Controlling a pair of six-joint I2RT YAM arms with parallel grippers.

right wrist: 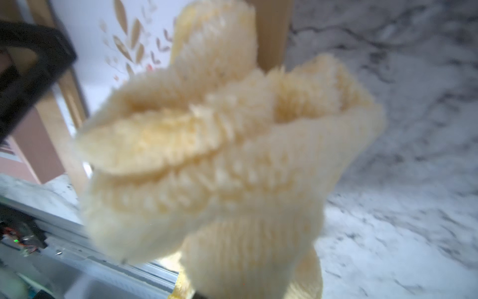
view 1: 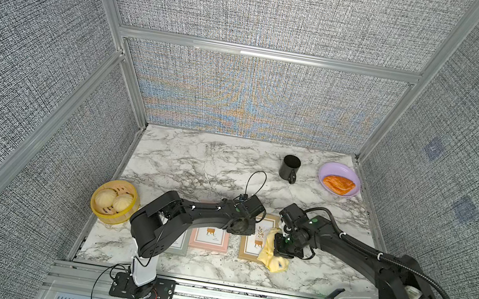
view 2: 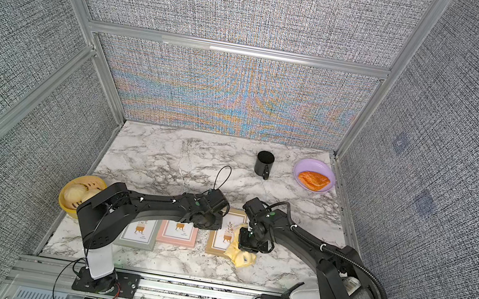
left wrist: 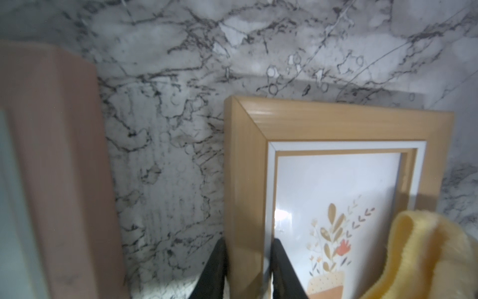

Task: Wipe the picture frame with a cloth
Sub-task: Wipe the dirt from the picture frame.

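A tan wooden picture frame (view 1: 255,244) (view 2: 221,238) with a plant print lies near the table's front, between my two arms. My left gripper (view 1: 241,226) (left wrist: 248,249) is shut on its left rail (left wrist: 245,186), one finger outside the rail and one on the glass. The pale-yellow cloth (view 1: 272,256) (view 2: 240,255) (right wrist: 219,155) hangs bunched from my right gripper (view 1: 285,248), which is shut on it. The cloth drapes over the frame's right side and onto the marble, and it also shows in the left wrist view (left wrist: 426,256). It hides the right fingertips.
A pink frame (view 1: 209,239) (left wrist: 51,155) lies just left of the tan one, and a grey-green frame (view 2: 138,234) lies further left, under my left arm. A bamboo steamer (view 1: 110,218) with buns stands at the left edge. A black mug (view 1: 290,167) and a purple plate (view 1: 331,166) with a pastry stand at the back right.
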